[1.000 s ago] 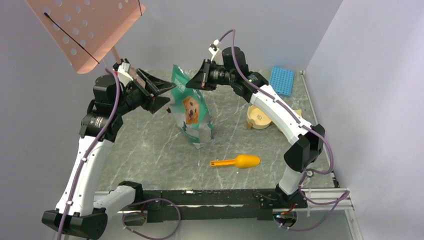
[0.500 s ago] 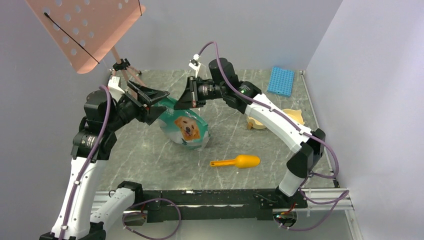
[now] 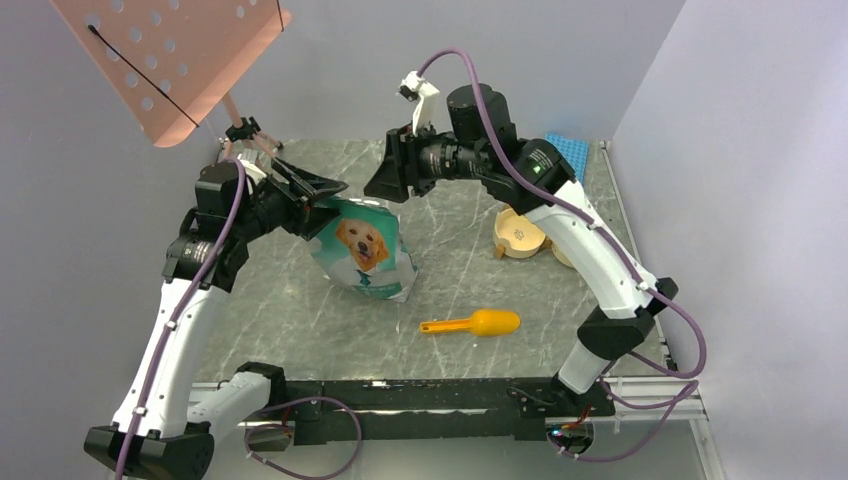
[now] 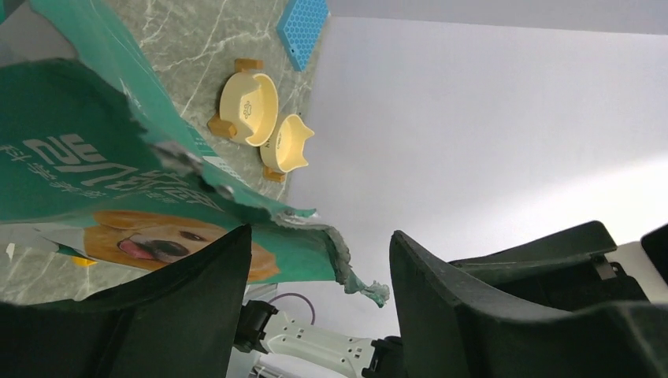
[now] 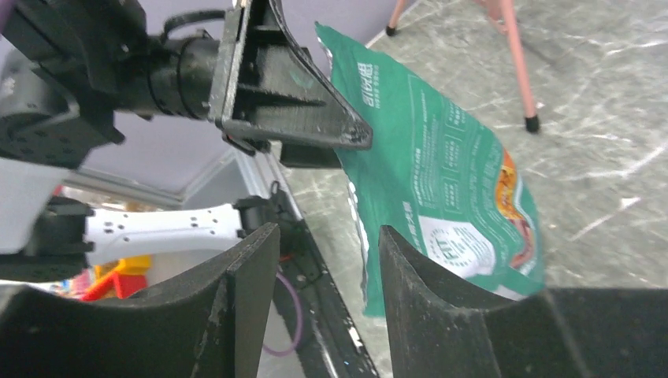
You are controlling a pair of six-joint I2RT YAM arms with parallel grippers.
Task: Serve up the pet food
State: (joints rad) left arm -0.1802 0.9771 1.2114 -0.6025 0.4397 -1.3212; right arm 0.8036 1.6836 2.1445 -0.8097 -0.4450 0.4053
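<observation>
The pet food itself does not show in any view. The green bag (image 3: 362, 250) with the dog picture leans on the table, its torn top edge (image 4: 236, 201) up at my left gripper (image 3: 325, 197). That gripper (image 4: 319, 232) is open. The ragged corner of the bag hangs in the gap close to one finger (image 4: 197, 291), and I cannot tell whether it touches. My right gripper (image 3: 385, 175) hovers open above the bag's upper right, apart from it. Nothing lies between its jaws (image 5: 328, 230), and the bag (image 5: 441, 189) shows beyond them.
An orange scoop (image 3: 472, 323) lies on the marble table in front of the bag. Two cream bowls (image 4: 248, 106) (image 4: 285, 142) stand at the right, one (image 3: 520, 235) beside the right arm. A blue rack (image 3: 570, 150) sits back right. A pink perforated stand (image 3: 170, 60) rises back left.
My right gripper has opened, let go of the bag's top and risen. The bag still leans toward the left gripper, which has closed a little.
</observation>
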